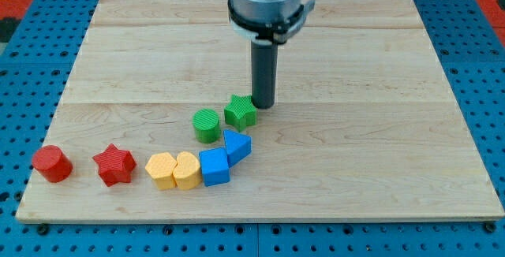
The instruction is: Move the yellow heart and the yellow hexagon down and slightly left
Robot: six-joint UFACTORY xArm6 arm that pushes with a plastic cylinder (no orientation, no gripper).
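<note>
In the camera view, you look down at a pale wooden desk (158,44) resting on a blue pegboard (31,44). Your arm ends in a straight dark rod, and my tip (263,106) sits just beside the green star (240,111), at that block's upper right, possibly touching it. There is no end effector to open or close, only this rod, and it grips nothing.

The yellow hexagon (161,170) and the yellow heart (187,170) touch each other near the view's bottom, well below and left of my tip.

A blue cube (214,167) presses against the heart's right side, with a blue triangle (237,145) above it. A green cylinder (207,124) stands left of the green star.

Farther toward the view's left, you find a red star (114,165) and a red cylinder (52,163).
</note>
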